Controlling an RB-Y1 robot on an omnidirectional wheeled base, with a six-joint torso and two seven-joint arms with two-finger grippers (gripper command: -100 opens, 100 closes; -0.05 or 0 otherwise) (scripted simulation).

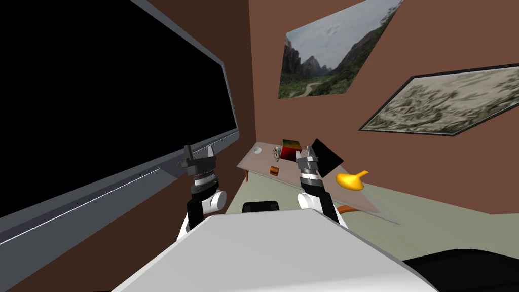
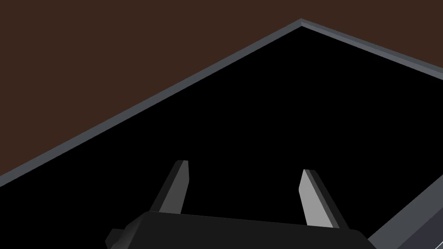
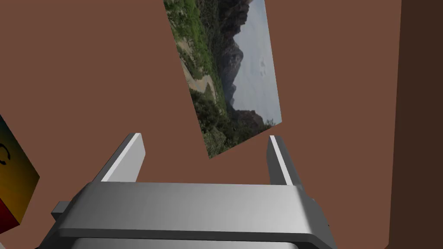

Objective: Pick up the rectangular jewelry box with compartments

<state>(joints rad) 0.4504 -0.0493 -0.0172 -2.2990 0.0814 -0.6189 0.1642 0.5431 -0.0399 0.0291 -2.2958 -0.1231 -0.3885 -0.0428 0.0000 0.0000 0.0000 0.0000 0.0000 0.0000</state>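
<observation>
A small brown rectangular box (image 1: 274,170) lies near the front edge of a grey table (image 1: 263,161); its inside is too small to make out. My right gripper (image 1: 304,151) is raised over the table, to the right of that box, between a red, yellow and green cube (image 1: 291,150) and a black box (image 1: 325,156). In the right wrist view its fingers (image 3: 205,137) stand open and empty, pointing at the brown wall, with the coloured cube (image 3: 13,177) off to one side. My left gripper (image 1: 199,149) is raised to the left of the table, open (image 2: 245,167) and empty.
On the table also stand a small white dish (image 1: 257,150), a silvery object (image 1: 277,152) and a yellow object (image 1: 350,180). A large black screen runs along the left wall. Brown walls close in behind the table.
</observation>
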